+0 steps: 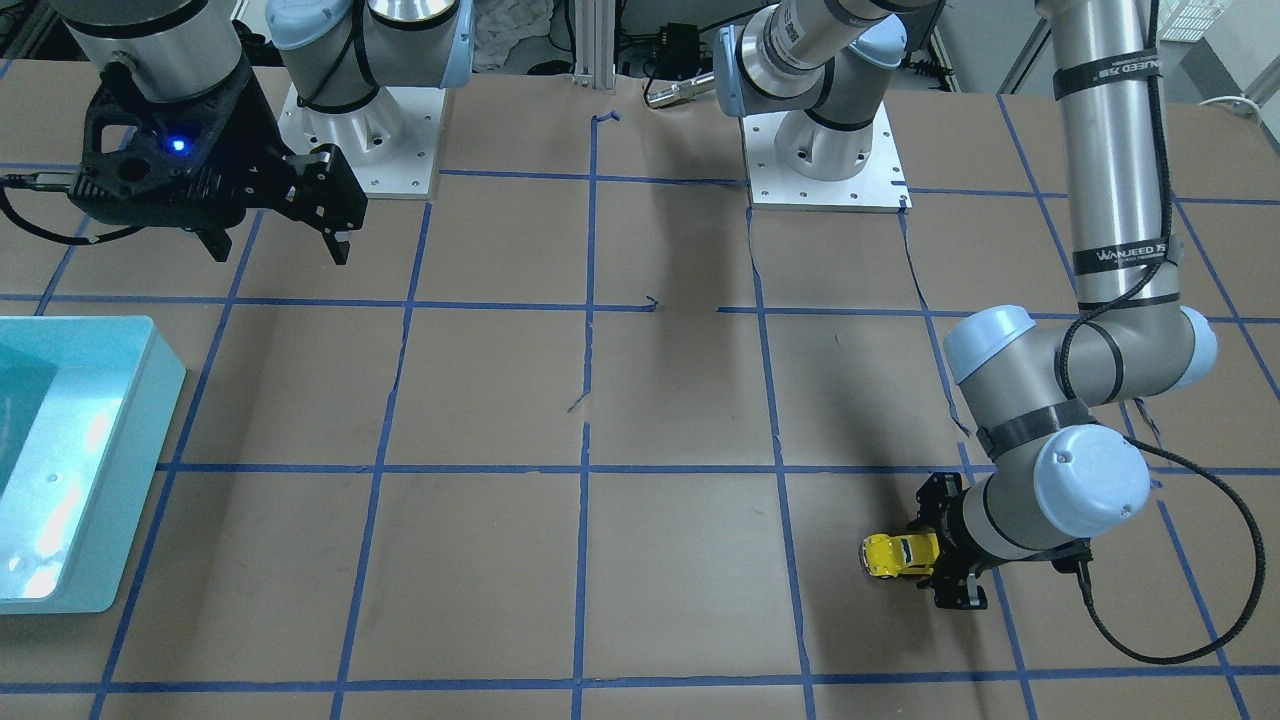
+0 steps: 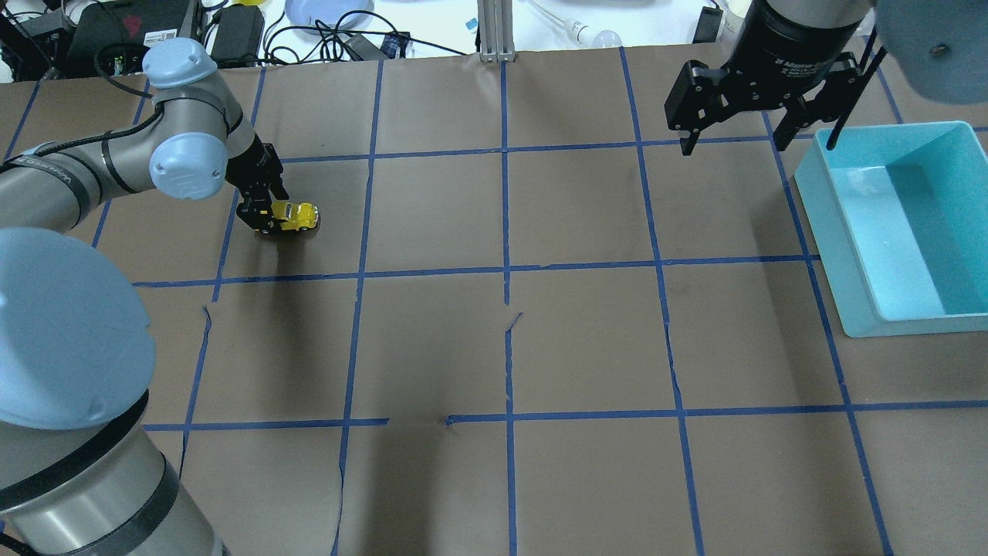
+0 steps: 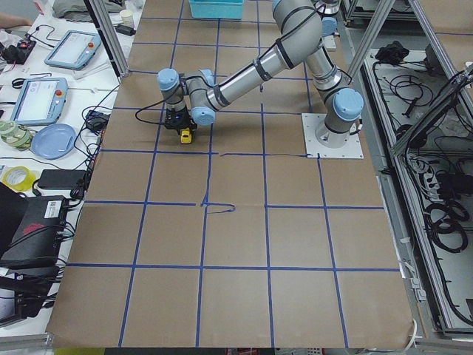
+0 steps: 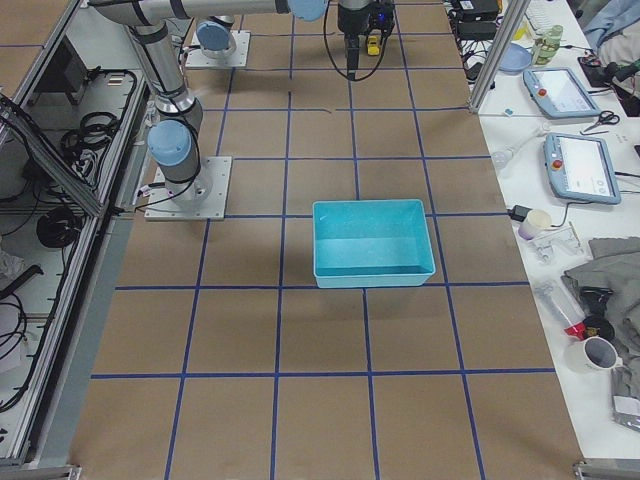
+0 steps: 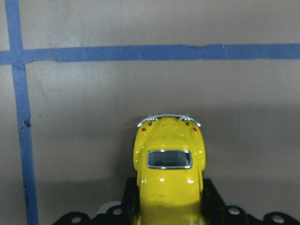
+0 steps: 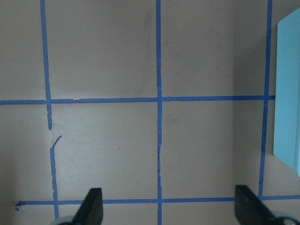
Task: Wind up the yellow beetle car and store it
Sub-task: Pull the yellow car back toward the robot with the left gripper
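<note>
The left gripper (image 1: 940, 556) is letting go of one end of the car (image 2: 299, 217), low on the table at 10 o'clock in the overhead view. Toward the bin (image 2: 926, 324) at 3 o'clock, only the right gripper (image 2: 733, 143), hanging open at 1 o'clock, stands near the path.

Left tool (image 2: 272, 218) low, opening; right tool (image 2: 732, 144) raised, fingers (image 2: 684, 130) spread.
</note>
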`<state>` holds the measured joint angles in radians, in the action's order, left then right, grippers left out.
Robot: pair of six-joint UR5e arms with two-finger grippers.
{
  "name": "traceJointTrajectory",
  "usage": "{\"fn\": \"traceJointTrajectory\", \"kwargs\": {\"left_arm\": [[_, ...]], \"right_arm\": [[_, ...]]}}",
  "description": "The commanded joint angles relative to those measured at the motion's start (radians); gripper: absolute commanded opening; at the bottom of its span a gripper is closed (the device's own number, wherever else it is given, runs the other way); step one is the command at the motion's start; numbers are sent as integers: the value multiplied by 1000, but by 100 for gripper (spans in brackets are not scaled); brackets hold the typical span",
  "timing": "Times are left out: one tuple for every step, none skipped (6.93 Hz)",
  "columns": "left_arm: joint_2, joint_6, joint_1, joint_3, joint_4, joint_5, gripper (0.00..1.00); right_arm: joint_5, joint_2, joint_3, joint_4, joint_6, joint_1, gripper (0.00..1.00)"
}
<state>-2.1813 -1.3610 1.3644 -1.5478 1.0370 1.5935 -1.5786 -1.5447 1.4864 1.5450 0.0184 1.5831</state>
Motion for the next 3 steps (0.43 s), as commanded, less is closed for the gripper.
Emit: {"fn": "traceJointTrajectory", "kwargs": {"left_arm": [[24, 13, 4, 0, 11, -1, 100], [49, 46, 5, 0, 12, 2, 100], [76, 84, 5, 2, 27, 3, 100]], "right_arm": [[0, 0, 0, 1, 0, 0, 100], [0, 0, 0, 1, 0, 0, 100], [0, 0, 0, 1, 0, 0, 100]]}}
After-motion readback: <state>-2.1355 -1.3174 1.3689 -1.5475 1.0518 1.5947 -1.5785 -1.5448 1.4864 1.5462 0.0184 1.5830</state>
